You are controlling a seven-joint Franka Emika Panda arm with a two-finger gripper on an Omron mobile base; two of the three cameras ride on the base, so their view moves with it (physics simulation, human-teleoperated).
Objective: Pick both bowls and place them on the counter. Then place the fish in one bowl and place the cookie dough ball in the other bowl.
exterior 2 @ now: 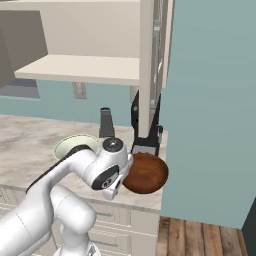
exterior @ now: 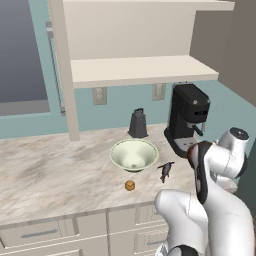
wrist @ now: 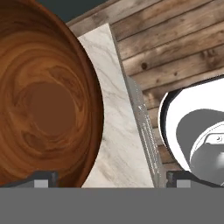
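Reddish-brown and glossy, the wooden bowl (exterior 2: pixel 145 173) sits on the counter (exterior 2: pixel 30 145) at its far right end, close to the front edge and just in front of the black coffee machine (exterior: pixel 186 119). In the hand view this bowl (wrist: pixel 41 98) lies to the left, with a strip of marbled counter (wrist: pixel 116 131) beside it and the wooden floor (wrist: pixel 175 48) past the edge. The two fingers (wrist: pixel 111 179) stand wide apart and released, one tip (wrist: pixel 41 179) at the near rim of the bowl, the other (wrist: pixel 183 179) off to the right; they grasp nothing.

The cream-white bowl (exterior: pixel 134 154) with the pale green inside stands upright near the middle of the counter (exterior: pixel 50 170), in front of a dark grater (exterior: pixel 138 123). The fish (exterior: pixel 165 171) lies on the counter just right of this bowl, between it and the coffee machine. The cookie dough ball (exterior: pixel 130 185) rests nearer the front edge, a little in front of the cream-white bowl, apart from both fish and bowl. A cream shelf (exterior: pixel 140 70) hangs above.
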